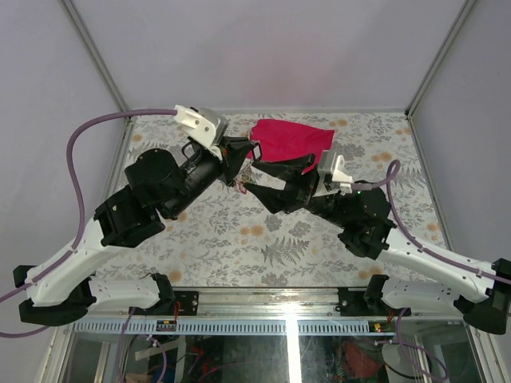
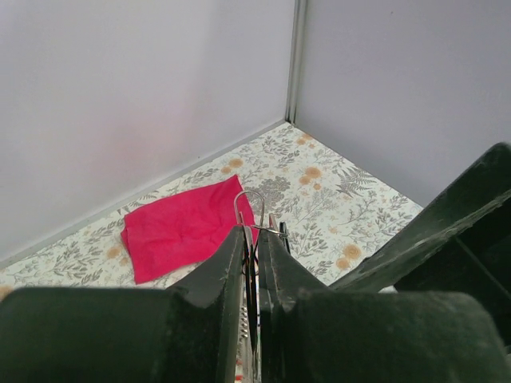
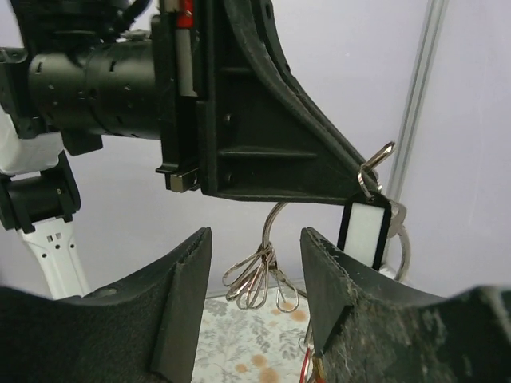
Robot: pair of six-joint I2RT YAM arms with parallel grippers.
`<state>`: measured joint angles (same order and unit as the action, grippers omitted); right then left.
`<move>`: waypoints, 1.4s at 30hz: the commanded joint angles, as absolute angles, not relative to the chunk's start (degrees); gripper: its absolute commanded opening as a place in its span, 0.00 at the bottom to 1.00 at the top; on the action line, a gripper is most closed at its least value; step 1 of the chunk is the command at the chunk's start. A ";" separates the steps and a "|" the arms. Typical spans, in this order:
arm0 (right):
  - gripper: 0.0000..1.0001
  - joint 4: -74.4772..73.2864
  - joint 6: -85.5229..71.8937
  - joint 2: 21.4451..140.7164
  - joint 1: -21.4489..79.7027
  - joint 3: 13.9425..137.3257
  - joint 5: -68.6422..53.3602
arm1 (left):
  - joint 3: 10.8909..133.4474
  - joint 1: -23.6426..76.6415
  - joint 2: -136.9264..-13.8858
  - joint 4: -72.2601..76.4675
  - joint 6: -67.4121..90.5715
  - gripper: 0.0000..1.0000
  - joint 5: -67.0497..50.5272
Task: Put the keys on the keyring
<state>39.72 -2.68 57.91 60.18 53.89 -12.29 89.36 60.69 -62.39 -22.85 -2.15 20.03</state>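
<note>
My left gripper (image 2: 254, 233) is shut on the keyring (image 2: 249, 207), a thin silver wire ring whose loop pokes out past the fingertips. Seen from the right wrist, the keyring (image 3: 275, 222) hangs below the left gripper (image 3: 351, 185), carrying a bunch of thin wire loops (image 3: 262, 279). One of the keys (image 3: 397, 214), with a black-framed white tag (image 3: 365, 231), dangles at the left gripper's tip. My right gripper (image 3: 255, 299) is open, its fingers either side of the wire loops without touching them. From above, both grippers (image 1: 242, 169) (image 1: 250, 179) meet above mid-table.
A red cloth (image 1: 291, 140) lies flat on the floral table (image 1: 263, 239) towards the back, just behind the grippers. White walls (image 1: 263, 48) enclose the back and both sides. A red bit (image 3: 306, 363) shows low beside the right finger.
</note>
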 commanded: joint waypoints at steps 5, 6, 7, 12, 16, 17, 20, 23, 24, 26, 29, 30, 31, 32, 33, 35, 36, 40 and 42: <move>0.53 47.67 -11.45 63.80 60.82 56.07 -5.60 | 91.95 60.51 -63.22 -20.30 -0.51 0.00 23.12; 0.53 48.54 -11.46 64.28 60.82 56.01 -5.28 | 91.89 60.53 -63.27 -20.30 -0.48 0.00 23.16; 0.53 49.53 -11.30 64.66 60.82 55.92 -4.85 | 91.95 60.51 -63.37 -20.37 -0.37 0.00 23.12; 0.54 51.71 -10.64 66.27 60.82 56.36 -3.39 | 91.70 60.53 -63.56 -20.48 0.13 0.00 23.22; 0.53 52.05 -10.62 67.32 60.84 56.86 -3.21 | 91.41 60.59 -63.85 -20.48 0.67 0.00 23.01; 0.52 52.15 -10.75 67.54 60.82 56.86 -3.05 | 91.42 60.56 -63.93 -20.48 0.75 0.00 22.94; 0.47 52.44 -11.17 68.14 60.82 56.88 -3.04 | 91.35 60.55 -64.18 -20.47 0.94 0.00 22.72; 0.40 52.66 -11.67 68.70 60.82 56.75 -3.08 | 91.41 60.49 -64.31 -20.48 0.94 0.00 22.69; 0.38 52.91 -11.76 68.79 60.82 56.65 -3.12 | 91.36 60.50 -64.33 -20.48 0.92 0.00 22.75; 0.31 53.37 -12.04 68.90 60.82 56.52 -2.99 | 91.44 60.56 -64.38 -20.51 1.03 0.00 22.79; 0.11 53.52 -12.22 68.99 60.82 56.64 -3.61 | 91.41 60.53 -64.55 -20.82 1.01 0.00 22.83; 0.06 53.60 -12.46 68.92 60.82 56.62 -3.88 | 91.41 60.55 -64.58 -20.91 0.99 0.00 22.91; 0.03 53.69 -12.59 68.84 60.86 56.61 -4.18 | 91.41 60.55 -64.56 -20.91 1.01 0.02 22.96; 0.00 53.67 -12.83 68.77 60.83 56.55 -4.35 | 91.45 60.53 -64.56 -21.00 0.93 0.06 23.06; 0.00 53.70 -13.06 68.69 60.83 56.54 -4.64 | 91.35 60.54 -64.47 -21.01 0.93 0.10 23.12; 0.00 53.98 -13.63 68.64 60.82 56.47 -5.27 | 91.27 60.53 -64.43 -21.14 0.96 0.19 23.24; 0.00 54.04 -13.89 68.64 60.82 56.43 -5.54 | 91.24 60.54 -64.46 -21.18 0.89 0.24 23.35; 0.00 54.22 -14.61 68.72 60.82 56.48 -6.14 | 91.22 60.58 -64.63 -21.27 0.86 0.38 23.39; 0.00 54.43 -15.04 68.73 60.82 56.31 -6.23 | 91.31 60.54 -64.64 -21.33 0.82 0.40 23.46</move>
